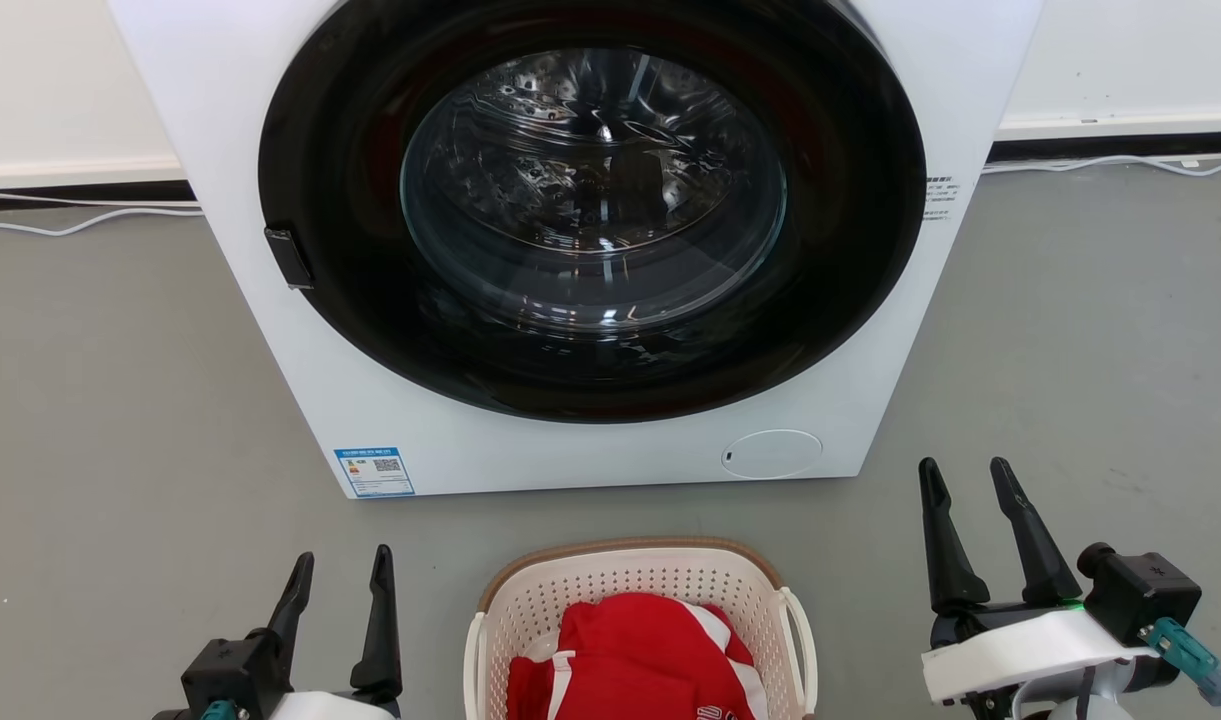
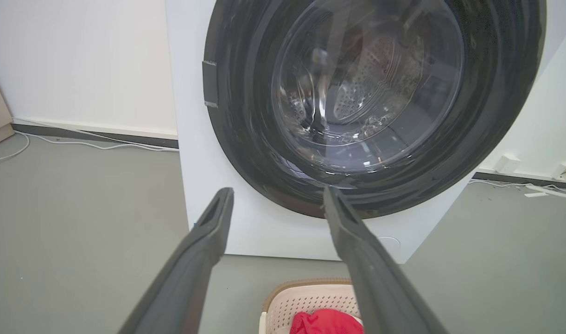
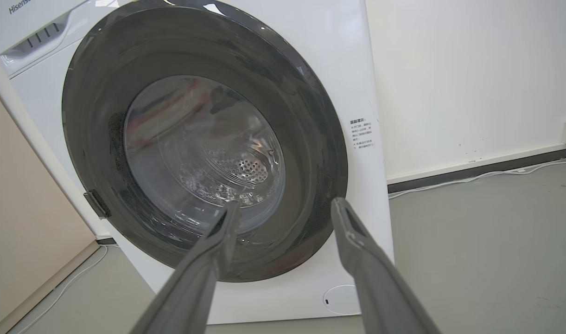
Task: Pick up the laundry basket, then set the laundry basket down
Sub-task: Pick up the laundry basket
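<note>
Flanking the bottom edge of the head view, the left tool (image 1: 343, 556) and the right tool (image 1: 964, 466) are both holding their fingers spread, gripping nothing. Each is sitting out to its own side of the laundry basket (image 1: 630, 549), well apart from it. That stance is reading as a ready pose: the basket is resting on the grey floor (image 1: 100, 420) between the two arms, so each tool is lining up roughly with one of the white loop handles (image 1: 802, 640) on the basket's sides. A lift is not yet begun.

A red garment (image 1: 635, 650) with white stripes is lying heaped inside the basket, adding a soft load that could shift if the lift is uneven.

Just beyond the basket, the washer (image 1: 590, 470) is standing with its dark round door (image 1: 590, 210) shut, a narrow strip of floor separating the two. I judge it is limiting the room ahead, so the basket is better raised straight up than swung forward.

Farther back, white cables (image 1: 70, 225) are trailing along the base of the wall (image 1: 50, 90), away from the work.
</note>
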You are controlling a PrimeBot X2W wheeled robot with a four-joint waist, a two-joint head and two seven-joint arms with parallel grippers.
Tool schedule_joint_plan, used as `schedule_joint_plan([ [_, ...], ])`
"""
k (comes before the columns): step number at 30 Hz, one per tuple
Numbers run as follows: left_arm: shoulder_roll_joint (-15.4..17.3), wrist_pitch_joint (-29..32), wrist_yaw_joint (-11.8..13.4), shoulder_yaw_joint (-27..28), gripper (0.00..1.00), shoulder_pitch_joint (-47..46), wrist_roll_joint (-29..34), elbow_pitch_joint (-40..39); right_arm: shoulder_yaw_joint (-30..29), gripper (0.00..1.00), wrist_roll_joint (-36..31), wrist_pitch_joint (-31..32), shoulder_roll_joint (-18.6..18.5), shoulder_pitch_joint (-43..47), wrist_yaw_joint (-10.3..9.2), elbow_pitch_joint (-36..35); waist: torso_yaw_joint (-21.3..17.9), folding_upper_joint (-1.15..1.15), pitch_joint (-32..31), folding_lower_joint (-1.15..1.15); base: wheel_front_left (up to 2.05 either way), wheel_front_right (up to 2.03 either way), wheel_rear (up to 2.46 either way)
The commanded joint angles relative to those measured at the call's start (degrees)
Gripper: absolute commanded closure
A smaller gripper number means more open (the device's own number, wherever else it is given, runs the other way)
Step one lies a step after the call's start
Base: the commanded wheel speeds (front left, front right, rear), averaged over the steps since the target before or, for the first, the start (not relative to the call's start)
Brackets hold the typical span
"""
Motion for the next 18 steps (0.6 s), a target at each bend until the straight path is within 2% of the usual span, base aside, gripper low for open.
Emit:
schedule_joint_plan([
  [1, 0.0, -0.4, -0.6, 2.0, 0.0, -2.8, 0.3, -1.0, 1.6, 0.0, -0.2, -0.6, -0.5, -1.4, 0.41, -1.5, -0.1, 0.0, 0.2, 0.01, 0.0, 0.0, 0.0],
  [11, -0.4, -0.4, -1.7, 2.8, 0.0, -4.5, 0.1, 0.6, 1.6, 0.0, 0.4, -0.6, -0.5, -2.4, 0.41, -1.3, -0.5, 0.0, 2.5, 0.01, 0.0, 0.0, 0.0],
  [18, -0.7, -0.4, -3.1, 2.7, 0.0, -8.0, 0.4, 3.7, 2.4, 0.0, 0.8, -0.6, -1.0, -4.6, 0.41, -0.6, -0.7, 0.0, 7.1, 0.01, 0.0, 0.0, 0.0],
])
